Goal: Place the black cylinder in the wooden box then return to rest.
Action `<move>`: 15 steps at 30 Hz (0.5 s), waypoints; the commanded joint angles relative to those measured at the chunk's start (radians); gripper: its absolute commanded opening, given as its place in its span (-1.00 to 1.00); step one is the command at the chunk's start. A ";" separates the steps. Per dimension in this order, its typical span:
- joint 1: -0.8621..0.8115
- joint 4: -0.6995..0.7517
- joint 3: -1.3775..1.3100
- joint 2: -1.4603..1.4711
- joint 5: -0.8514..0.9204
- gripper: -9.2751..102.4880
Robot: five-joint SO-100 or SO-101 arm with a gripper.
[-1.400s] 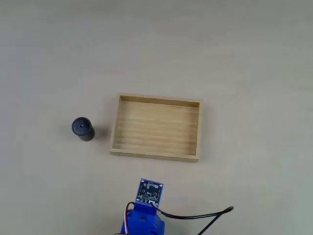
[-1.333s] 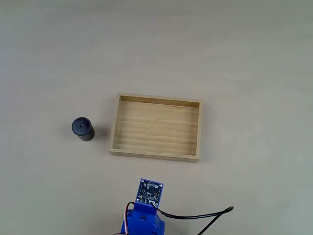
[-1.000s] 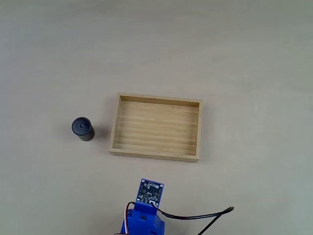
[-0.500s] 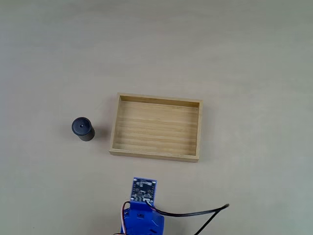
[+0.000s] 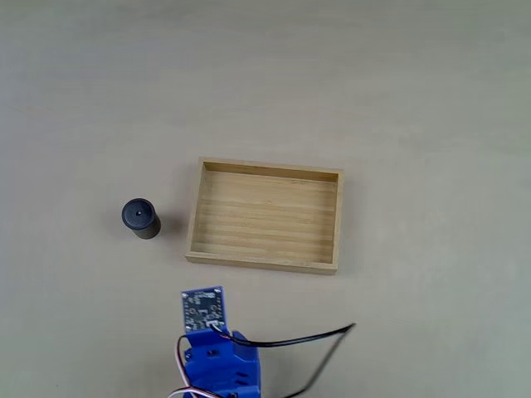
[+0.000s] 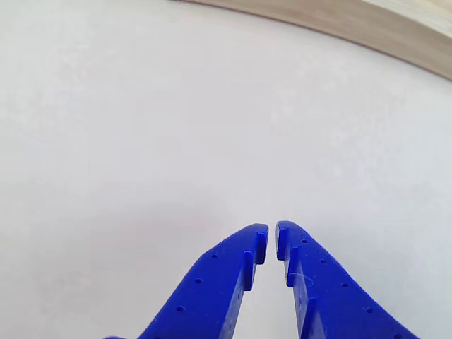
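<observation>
- While nothing is held yet, the blue gripper (image 6: 272, 240) has its two fingers nearly together, a thin slit between the tips, over bare table (image 6: 141, 141).
- Over the last second the arm (image 5: 217, 365) has swung left in the fixed view, toward the cylinder's side, which suggests the reach has begun.
- One black cylinder (image 5: 139, 218) stands upright on the table, just left of the box and apart from it.
- One wooden box (image 5: 264, 259) lies empty; its edge (image 6: 367, 28) shows in the other view.

- wooden box (image 6: 367, 25) is mostly chopped off by the top edge in the other view, just a wall strip
- blue arm (image 5: 217, 369) runs off the bottom edge in the fixed view, hiding the tool
</observation>
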State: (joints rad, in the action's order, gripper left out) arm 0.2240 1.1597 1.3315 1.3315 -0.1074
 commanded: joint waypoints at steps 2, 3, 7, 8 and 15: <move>0.066 -0.077 -0.201 -0.132 -0.003 -0.84; 0.077 -0.094 -0.222 -0.166 -0.003 -0.84; 0.097 -0.138 -0.325 -0.301 -0.003 -0.84; 0.098 -0.158 -0.347 -0.328 0.000 -0.84; 0.114 -0.264 -0.453 -0.495 0.005 -0.64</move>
State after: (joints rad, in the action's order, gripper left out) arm 0.3252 0.9618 1.0293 0.9081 -0.1043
